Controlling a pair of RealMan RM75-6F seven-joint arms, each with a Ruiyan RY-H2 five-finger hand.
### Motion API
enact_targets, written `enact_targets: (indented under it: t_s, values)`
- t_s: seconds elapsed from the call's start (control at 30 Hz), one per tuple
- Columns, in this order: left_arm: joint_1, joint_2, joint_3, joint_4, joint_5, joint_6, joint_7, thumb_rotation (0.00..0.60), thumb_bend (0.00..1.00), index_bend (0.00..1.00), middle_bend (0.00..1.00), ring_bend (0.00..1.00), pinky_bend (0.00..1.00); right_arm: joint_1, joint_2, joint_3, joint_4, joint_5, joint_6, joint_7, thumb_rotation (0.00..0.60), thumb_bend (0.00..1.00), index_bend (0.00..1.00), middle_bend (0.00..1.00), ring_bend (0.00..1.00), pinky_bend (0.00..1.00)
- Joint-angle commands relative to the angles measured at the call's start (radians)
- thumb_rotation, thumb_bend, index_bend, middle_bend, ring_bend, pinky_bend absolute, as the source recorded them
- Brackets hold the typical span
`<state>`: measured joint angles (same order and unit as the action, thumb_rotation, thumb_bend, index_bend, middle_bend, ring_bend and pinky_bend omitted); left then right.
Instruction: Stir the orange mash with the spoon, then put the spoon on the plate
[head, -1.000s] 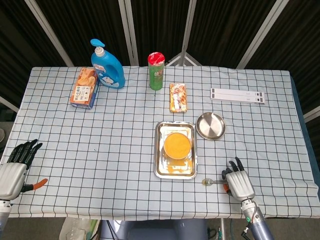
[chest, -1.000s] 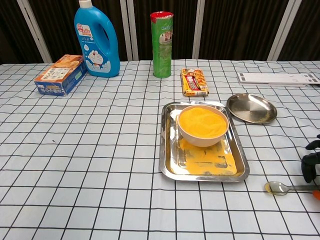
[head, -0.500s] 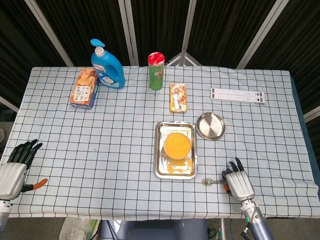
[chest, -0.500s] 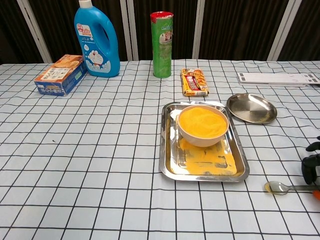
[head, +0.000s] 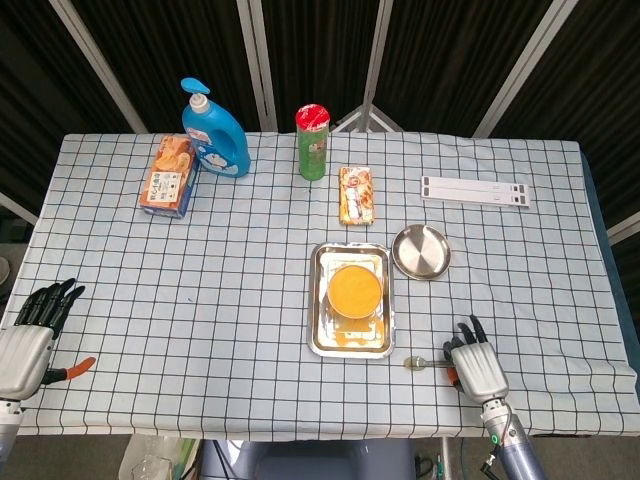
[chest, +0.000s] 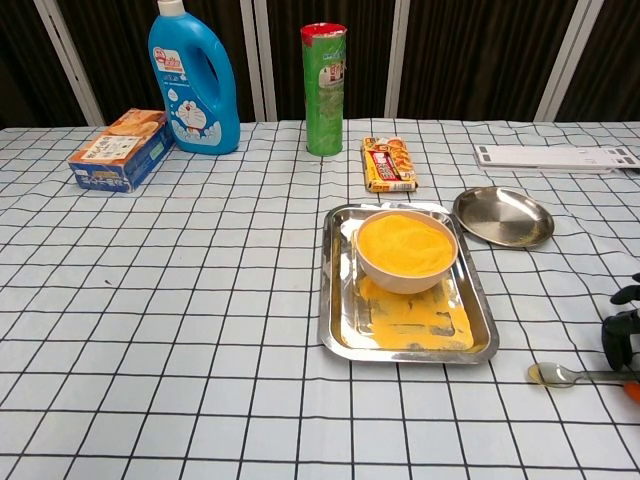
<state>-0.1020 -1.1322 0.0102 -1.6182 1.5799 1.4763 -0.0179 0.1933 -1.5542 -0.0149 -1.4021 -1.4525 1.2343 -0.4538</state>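
i see shiny metal spoon just beside my right hand fingertips | fingers apart, unclamped | left hand fingers spread

R hand by spoon

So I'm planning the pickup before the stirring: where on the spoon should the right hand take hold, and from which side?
Probably the handle. The spoon lies flat on the tablecloth, bowl toward the tray, handle toward the right hand, which sits at that end. Coming from above, pinching the thin handle across its width, would keep the bowl free for the orange mash.
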Motion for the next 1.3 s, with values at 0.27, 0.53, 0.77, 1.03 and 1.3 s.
enact_targets:
  t_s: [0.27,0.53,0.77,1.03,1.3]
  values:
    - [0.0,-0.001,0.0,0.0,0.0,0.0,0.002,0.6,0.0,0.0,0.0,0.0,0.0,0.004,-0.005,0.0,0.01,-0.004,0.006,0.0,0.6,0.43,0.52,0.47,0.17,0.0]
    - [0.0,-0.001,0.0,0.0,-0.001,-0.001,0.003,0.6,0.0,0.0,0.0,0.0,0.0,0.004,-0.008,-0.002,0.018,0.005,0.001,-0.011,0.6,0.43,0.52,0.47,0.17,0.0]
    - [0.0,-0.001,0.0,0.0,0.0,0.0,0.002,0.6,0.0,0.0,0.0,0.0,0.0,0.004,-0.01,-0.008,0.021,-0.001,0.006,-0.009,0.6,0.43,0.59,0.48,0.22,0.0]
    - [0.0,0.0,0.0,0.001,0.001,0.001,0.0,0.6,0.0,0.0,0.0,0.0,0.0,0.0,-0.016,-0.019,0.034,-0.024,0.023,0.004,0.6,0.43,0.65,0.54,0.26,0.0]
    - [0.0,0.0,0.001,0.001,0.001,0.001,0.001,0.6,0.0,0.0,0.0,0.0,0.0,-0.001,-0.011,-0.017,0.027,-0.027,0.033,0.007,0.6,0.44,0.66,0.54,0.26,0.0]
